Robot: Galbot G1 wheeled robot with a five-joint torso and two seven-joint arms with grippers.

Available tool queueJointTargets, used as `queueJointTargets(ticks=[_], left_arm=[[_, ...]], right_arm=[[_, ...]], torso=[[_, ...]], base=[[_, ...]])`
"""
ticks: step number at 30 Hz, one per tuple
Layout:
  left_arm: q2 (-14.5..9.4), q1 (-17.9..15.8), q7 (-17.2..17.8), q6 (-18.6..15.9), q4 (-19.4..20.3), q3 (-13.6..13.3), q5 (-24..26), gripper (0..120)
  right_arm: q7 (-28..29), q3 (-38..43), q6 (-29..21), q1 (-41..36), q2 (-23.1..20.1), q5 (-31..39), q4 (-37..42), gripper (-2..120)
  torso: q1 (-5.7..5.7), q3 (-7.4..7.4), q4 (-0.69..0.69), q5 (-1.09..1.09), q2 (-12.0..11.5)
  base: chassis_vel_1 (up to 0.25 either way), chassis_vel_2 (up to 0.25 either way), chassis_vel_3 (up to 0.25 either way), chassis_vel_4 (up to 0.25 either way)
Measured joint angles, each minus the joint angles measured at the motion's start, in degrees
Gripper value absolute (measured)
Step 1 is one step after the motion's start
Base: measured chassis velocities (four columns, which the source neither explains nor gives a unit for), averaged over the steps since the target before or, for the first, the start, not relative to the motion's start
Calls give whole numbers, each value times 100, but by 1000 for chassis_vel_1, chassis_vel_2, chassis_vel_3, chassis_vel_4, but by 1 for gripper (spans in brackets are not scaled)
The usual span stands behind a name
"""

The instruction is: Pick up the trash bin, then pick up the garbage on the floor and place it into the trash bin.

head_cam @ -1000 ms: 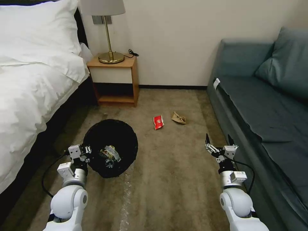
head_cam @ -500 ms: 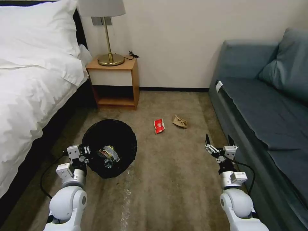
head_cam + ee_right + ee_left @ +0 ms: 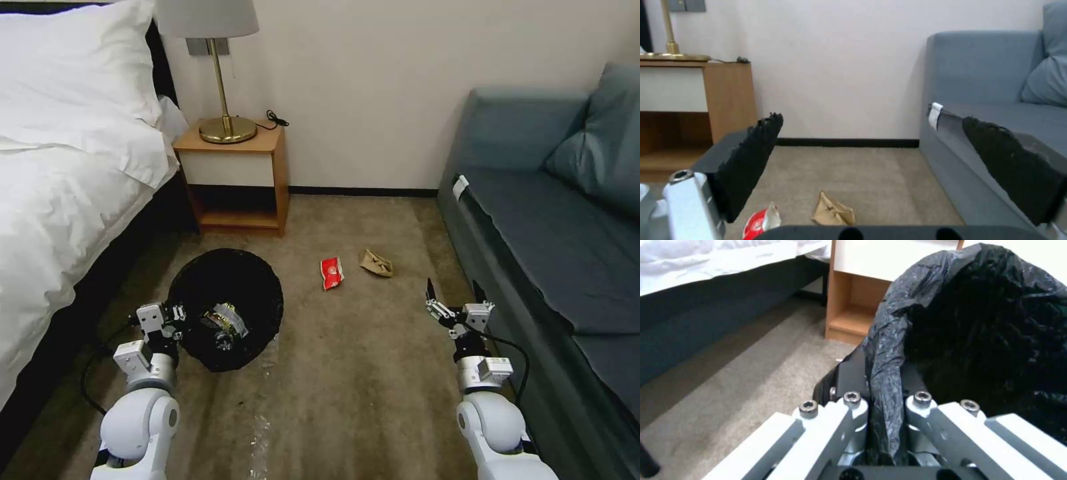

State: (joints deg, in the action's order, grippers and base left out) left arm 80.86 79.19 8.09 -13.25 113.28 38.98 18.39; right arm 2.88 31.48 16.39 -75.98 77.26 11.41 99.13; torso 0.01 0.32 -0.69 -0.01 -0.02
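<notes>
I judge the red snack packet (image 3: 331, 273) and crumpled brown paper (image 3: 377, 263), on the carpet ahead, light and soft; I would pinch each at a raised fold. Left gripper (image 3: 175, 315) pinches the trash bin (image 3: 227, 303) rim; right gripper (image 3: 455, 298) hovers low, jaws spread

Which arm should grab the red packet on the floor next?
Right, probably. The right tool is open and empty, well to the right of the red packet, while the left tool is shut on the trash bin rim.
</notes>
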Motion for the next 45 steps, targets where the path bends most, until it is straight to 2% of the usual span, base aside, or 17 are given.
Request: queueJointTargets(ticks=[22,45], left_arm=[[-15,83,-19,48,-29,93,39,5],[11,85,-41,76,-35,67,-1,5]], right_arm=[[-49,-56,60,-46,39,-48,-99,100],[-64,-9,105,-37,74,-45,-153,100]], torso=[[0,0,0,0,0],[0,0,0,0,0]], base=[[-94,85,89,-88],[-103,98,102,-103]])
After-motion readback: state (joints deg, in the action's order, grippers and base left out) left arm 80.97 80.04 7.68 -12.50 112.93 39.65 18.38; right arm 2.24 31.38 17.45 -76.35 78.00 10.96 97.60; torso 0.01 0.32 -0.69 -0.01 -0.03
